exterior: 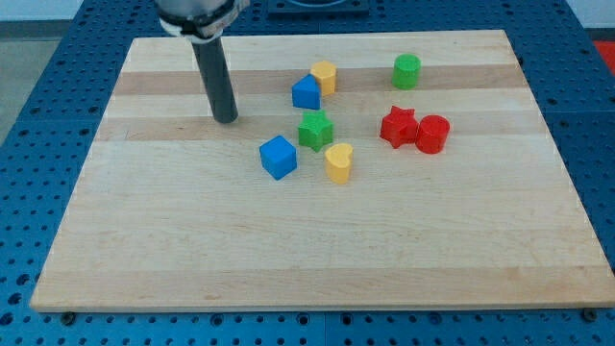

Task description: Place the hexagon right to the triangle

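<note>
A yellow hexagon block [325,75] sits near the view's top centre. It touches a blue block [306,92], which looks like the triangle, just below and left of it. My tip [226,119] rests on the board to the left of both, about a block's width or more away from the blue one, touching nothing. The rod rises from the tip toward the view's top.
A green star [315,130], a blue cube [279,157] and a yellow heart [338,162] cluster below the pair. A red star [398,126] touches a red cylinder [432,134] at the right. A green cylinder [406,71] stands at the top right. All lie on a wooden board [192,250].
</note>
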### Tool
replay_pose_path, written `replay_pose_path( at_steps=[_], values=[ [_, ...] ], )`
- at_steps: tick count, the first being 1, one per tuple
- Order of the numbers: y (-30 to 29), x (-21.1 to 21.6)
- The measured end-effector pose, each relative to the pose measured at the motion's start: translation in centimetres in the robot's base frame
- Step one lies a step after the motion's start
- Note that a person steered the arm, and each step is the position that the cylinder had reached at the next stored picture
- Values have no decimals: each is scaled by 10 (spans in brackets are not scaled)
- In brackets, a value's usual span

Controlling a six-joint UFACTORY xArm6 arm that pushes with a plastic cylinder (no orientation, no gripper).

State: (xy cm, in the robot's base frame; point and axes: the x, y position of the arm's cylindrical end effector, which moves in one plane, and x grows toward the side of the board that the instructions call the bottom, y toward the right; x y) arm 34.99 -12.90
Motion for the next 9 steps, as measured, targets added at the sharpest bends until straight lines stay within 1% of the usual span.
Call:
replay_pose_path(
  at_steps=[1,2,3,4,5,7,9],
  values=[
    [11,-41],
    [39,-73],
    [75,-82],
    [110,-80],
    [130,-72],
    [147,-57],
    [148,-48]
  ],
)
